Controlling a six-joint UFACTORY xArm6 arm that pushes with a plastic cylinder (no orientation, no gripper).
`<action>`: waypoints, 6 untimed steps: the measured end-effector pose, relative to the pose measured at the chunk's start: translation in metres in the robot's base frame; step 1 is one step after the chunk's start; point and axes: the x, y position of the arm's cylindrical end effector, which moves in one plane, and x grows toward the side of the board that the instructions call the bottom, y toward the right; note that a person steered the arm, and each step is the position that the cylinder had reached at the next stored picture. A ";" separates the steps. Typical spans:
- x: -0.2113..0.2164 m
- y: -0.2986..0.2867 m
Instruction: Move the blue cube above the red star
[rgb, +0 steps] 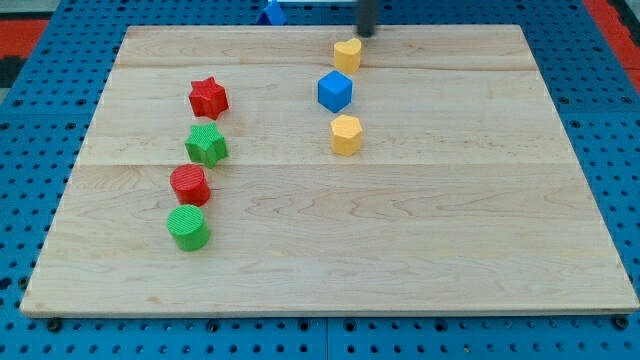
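The blue cube (335, 91) sits on the wooden board, right of centre near the view's top. The red star (208, 97) lies well to its left, at about the same height in the view. My tip (367, 33) is at the view's top edge, just up and right of the upper yellow block (347, 54), and up and right of the blue cube. It touches no block that I can see.
A second yellow block (346, 135) lies just below the blue cube. Below the red star, in a column, are a green star (206, 145), a red cylinder (189, 185) and a green cylinder (187, 227). A blue object (272, 12) sits beyond the board's top edge.
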 end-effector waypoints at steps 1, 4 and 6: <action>0.069 0.033; 0.122 -0.061; 0.087 -0.168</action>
